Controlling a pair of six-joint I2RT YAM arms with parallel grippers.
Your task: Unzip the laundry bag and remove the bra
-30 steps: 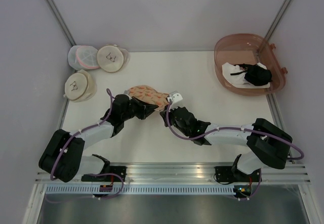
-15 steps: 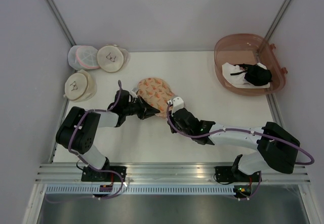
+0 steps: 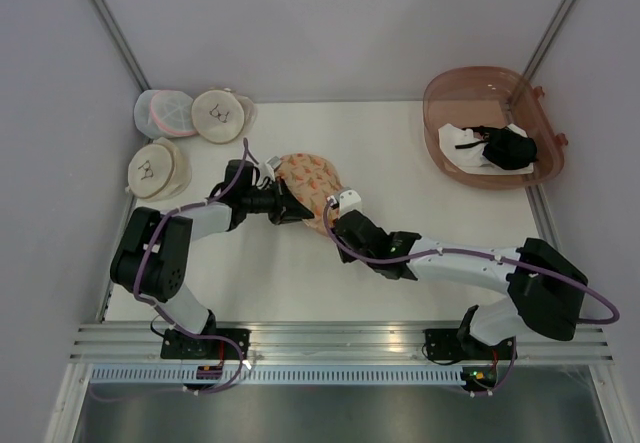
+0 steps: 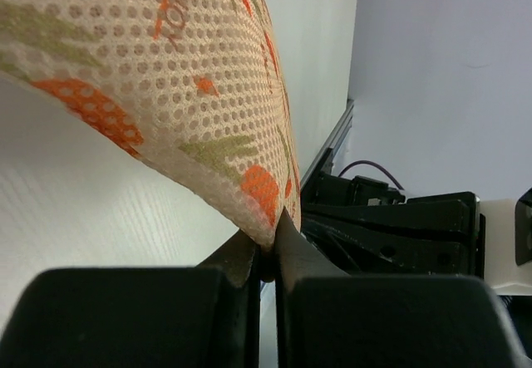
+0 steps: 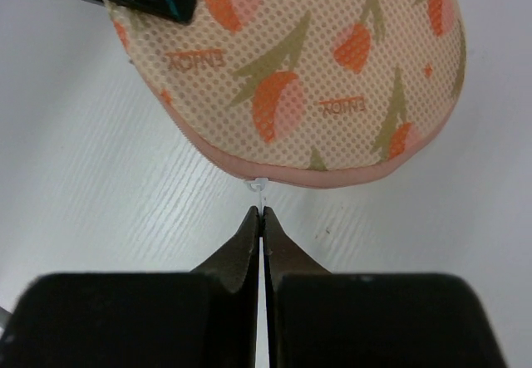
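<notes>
– Peach-orange mesh with carrot prints: where is that soft, padded laundry bag [image 3: 308, 183]?
– Right at both sets of fingertips. Its rounded end sits just ahead of the right gripper [image 5: 262, 216], with the pink-piped seam nearest the tips. Its other edge runs down into the left gripper [image 4: 266, 242].
– What have the fingers got?
– The left gripper's black fingers are pressed together on a fold of the bag's edge, with mesh pinched between them. The right gripper's fingers are closed to a sliver. The small white zip pull [image 5: 257, 187] dangling from the seam ends right at their tips. It looks nipped there, though the hold is slight.
– Why held like that?
– My reading is that one side anchors the fabric so the pouch can't slide or bunch. The other is placed to draw the pull along the seam. On the left fingers' side the bag looks raised off the white table [image 5: 75, 177], which would tension the zip.
– And the bra?
– Not visible. The seam facing the right fingers looks closed, so it is presumably inside.
– Anything near?
– Nothing beside the fingers. The round cream pouches [image 3: 218, 115] and the brown translucent tub [image 3: 450, 98] lie well apart from them.
</notes>
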